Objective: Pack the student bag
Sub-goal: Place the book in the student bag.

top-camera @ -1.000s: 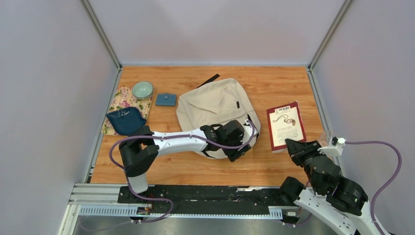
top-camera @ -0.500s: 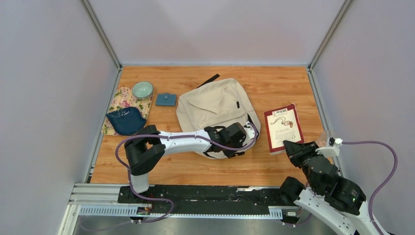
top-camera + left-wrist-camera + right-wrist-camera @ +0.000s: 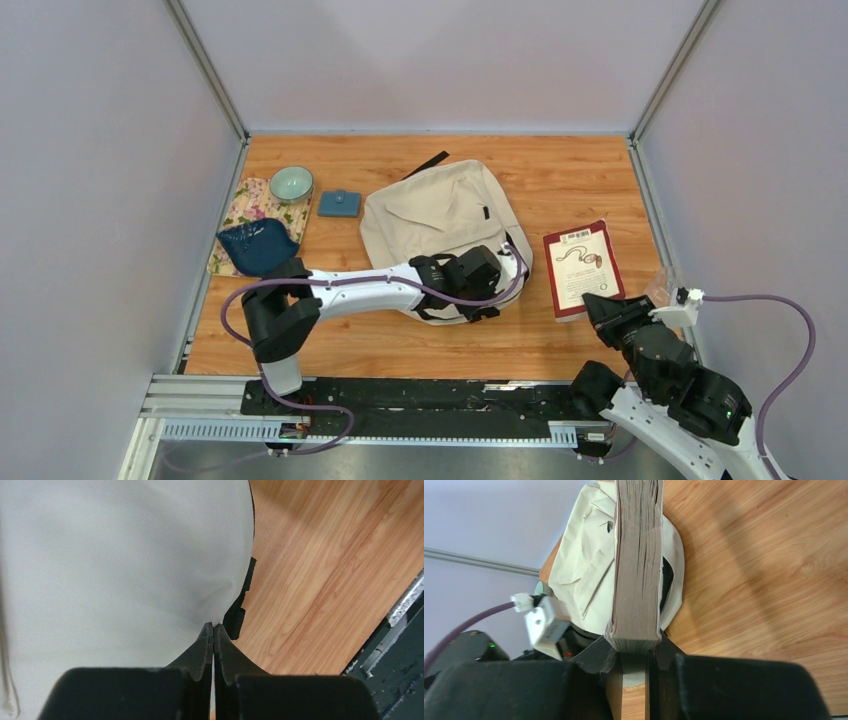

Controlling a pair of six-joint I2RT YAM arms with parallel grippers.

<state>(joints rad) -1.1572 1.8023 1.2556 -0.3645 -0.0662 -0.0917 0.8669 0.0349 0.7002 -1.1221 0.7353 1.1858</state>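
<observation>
Pinching student bag (image 3: 125, 555) rim, seemingly, left pincer (image 3: 213, 626) together; right pincer (image 3: 634, 649) clamps book (image 3: 636, 555) edge.

Bare wooden counter (image 3: 570, 170) lies open at one to two o'clock of the cream-beige fabric backpack (image 3: 440, 210). A red-bordered paperback book (image 3: 583, 268) narrows three o'clock. A small blue pouch (image 3: 339, 203), pale green bowl (image 3: 291, 183) and dark blue dish (image 3: 257, 247) crowd nine to ten. The white left arm (image 3: 360, 290) bars eight.

The student bag (image 3: 100, 555) is matt cream cloth with a fine, even weave. The tabletop (image 3: 325, 570) is smooth wood-grain with a soft sheen. The left claw (image 3: 213, 626) looks like matt black plastic. At upper centre of the right wrist view, the book (image 3: 636, 555) shows rough, dull paper page edges.
</observation>
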